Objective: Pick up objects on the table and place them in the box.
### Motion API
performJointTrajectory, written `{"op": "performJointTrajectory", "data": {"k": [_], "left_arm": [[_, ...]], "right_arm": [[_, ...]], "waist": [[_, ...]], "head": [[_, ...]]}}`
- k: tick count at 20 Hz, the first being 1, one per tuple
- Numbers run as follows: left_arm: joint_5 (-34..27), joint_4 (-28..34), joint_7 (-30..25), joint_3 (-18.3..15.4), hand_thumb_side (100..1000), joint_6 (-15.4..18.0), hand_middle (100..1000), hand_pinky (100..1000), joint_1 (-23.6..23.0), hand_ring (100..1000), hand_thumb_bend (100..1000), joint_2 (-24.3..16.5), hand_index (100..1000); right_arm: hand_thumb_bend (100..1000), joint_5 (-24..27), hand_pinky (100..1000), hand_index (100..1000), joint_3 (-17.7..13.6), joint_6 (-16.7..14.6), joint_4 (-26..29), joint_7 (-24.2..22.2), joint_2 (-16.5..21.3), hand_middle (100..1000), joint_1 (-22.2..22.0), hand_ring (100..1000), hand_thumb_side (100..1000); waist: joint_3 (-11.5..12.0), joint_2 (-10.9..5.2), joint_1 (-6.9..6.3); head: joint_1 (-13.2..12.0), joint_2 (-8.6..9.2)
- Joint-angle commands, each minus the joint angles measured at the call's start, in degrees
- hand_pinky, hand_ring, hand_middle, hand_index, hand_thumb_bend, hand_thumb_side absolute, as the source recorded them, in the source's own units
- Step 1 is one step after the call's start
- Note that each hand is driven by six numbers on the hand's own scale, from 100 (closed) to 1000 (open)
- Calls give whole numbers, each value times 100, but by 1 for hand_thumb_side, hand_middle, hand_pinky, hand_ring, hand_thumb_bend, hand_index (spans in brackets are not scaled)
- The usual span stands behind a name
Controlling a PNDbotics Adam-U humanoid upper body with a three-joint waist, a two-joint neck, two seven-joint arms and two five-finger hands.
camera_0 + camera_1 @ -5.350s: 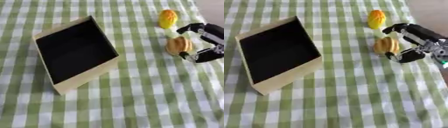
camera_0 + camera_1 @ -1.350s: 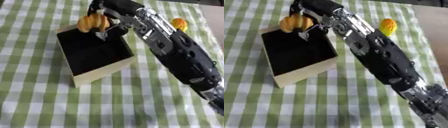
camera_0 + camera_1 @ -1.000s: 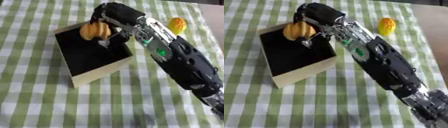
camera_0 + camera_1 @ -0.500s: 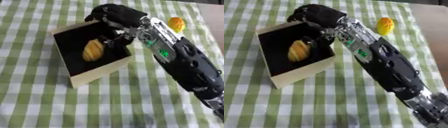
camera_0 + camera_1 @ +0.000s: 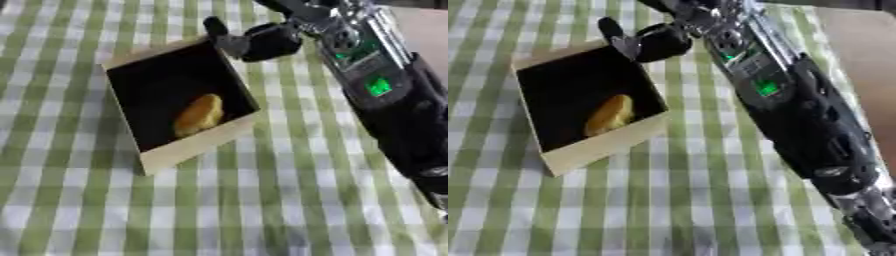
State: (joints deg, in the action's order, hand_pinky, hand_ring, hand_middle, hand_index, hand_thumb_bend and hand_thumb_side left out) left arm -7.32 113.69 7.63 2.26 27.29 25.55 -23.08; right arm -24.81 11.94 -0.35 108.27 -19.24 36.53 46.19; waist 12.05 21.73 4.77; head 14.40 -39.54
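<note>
Yellow object in the box.
I see it point(image 5: 199, 114) lying inside the box point(image 5: 197, 147); my right hand point(image 5: 262, 41), fingers relaxed and holding nothing, hovers at its far-right corner.

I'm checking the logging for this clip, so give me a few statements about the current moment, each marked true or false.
1. An orange-yellow object lies inside the box. True.
2. The right hand is curled round that object. False: the hand is at the box's far corner and holds nothing; the object lies apart from it on the box floor.
3. The box stands on a green-and-white checked tablecloth. True.
4. The robot's left hand rests open near the lower left corner. False: no left hand shows in either view.
5. The box's inside is white. False: it is dark, with pale outer walls.
</note>
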Motion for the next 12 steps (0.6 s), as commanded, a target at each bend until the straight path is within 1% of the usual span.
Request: {"op": "performJointTrajectory", "data": {"k": [1,4,7,9,12], "left_arm": [[45,90,47,-42,658,-9,789,770,-6,729,100,-86,855],[64,90,64,-50,659,-19,790,770,-50,729,100,-88,855],[86,90,75,-56,662,-45,791,771,-80,728,100,-82,855],[99,90,70,-49,663,-64,791,771,-86,728,100,-71,855],[113,90,42,-32,666,-92,793,772,-77,727,100,-52,855]], "right_arm": [[100,531,915,857,-401,294,394,122,546,688,-55,853,100],[100,703,914,859,-652,423,503,311,887,694,-329,856,100],[100,676,912,863,-819,477,446,495,1202,704,-687,860,100],[100,615,913,866,-858,470,228,546,1395,712,-952,865,100],[100,555,914,874,-853,295,-246,506,1557,729,-1170,882,100]], "waist": [[-50,-165,-56],[-146,-186,-90],[-226,-181,-116],[-265,-160,-131],[-279,-116,-157]], "head": [[-80,-52],[-136,-52],[-183,-18],[-208,17],[-203,75]]}}
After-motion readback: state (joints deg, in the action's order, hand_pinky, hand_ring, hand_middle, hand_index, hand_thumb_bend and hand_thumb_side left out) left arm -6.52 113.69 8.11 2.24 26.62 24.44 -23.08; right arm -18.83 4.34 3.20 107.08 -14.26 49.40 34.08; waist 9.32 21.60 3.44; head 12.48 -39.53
